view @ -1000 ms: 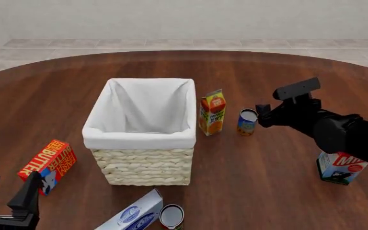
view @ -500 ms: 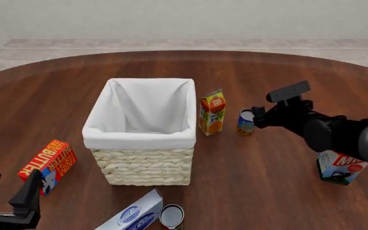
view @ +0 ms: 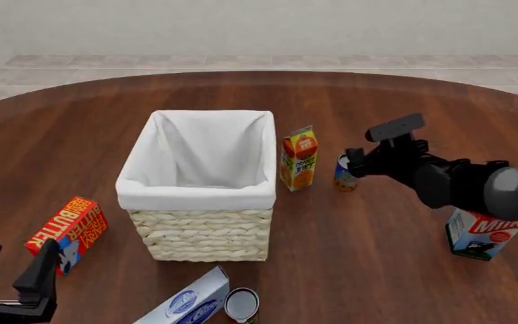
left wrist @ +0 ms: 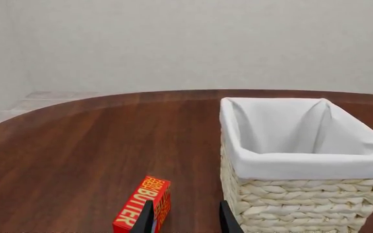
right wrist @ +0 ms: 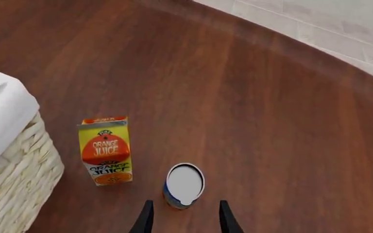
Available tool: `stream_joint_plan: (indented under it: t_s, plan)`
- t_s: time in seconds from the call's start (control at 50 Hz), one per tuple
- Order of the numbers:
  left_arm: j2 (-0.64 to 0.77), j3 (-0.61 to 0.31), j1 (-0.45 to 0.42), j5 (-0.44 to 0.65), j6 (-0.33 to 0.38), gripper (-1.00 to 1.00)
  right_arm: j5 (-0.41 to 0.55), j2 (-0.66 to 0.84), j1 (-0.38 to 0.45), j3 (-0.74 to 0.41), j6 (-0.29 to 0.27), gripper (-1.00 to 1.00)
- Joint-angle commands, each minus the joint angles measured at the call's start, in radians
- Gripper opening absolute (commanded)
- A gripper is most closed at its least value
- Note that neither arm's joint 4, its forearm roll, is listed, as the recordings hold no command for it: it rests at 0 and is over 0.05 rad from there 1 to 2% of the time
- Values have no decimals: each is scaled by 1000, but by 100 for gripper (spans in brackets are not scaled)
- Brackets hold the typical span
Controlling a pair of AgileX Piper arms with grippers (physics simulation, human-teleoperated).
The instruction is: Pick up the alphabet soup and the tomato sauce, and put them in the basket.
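Left wrist view: left gripper spread, empty, low near the basket and butter box.
Front view: right gripper touching or just short of the alphabet soup; tomato sauce at the table's near edge.
Right wrist view: fingers apart, can still ahead of them; closing off-centre may tip it against the orange juice.

Bare simulated room — round dark wooden table, pale tiled floor, plain blank walls
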Motion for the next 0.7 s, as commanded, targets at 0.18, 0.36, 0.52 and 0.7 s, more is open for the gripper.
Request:
stream_joint_plan:
  t_s: [0.18, 0.36, 0.52, 0.7]
  plan:
    - [-21, 0, 0, 22, 0, 100, -21, 83, 5, -45, 22, 100]
    - [-14, 0, 1, 17, 1, 100, -26, 126, -8, -61, 24, 100]
    - [-14, 0, 1, 17, 1, 100, -24, 149, -18, -70, 25, 100]
    - [-14, 0, 1, 17, 1, 100, -24, 172, -22, -79, 26, 100]
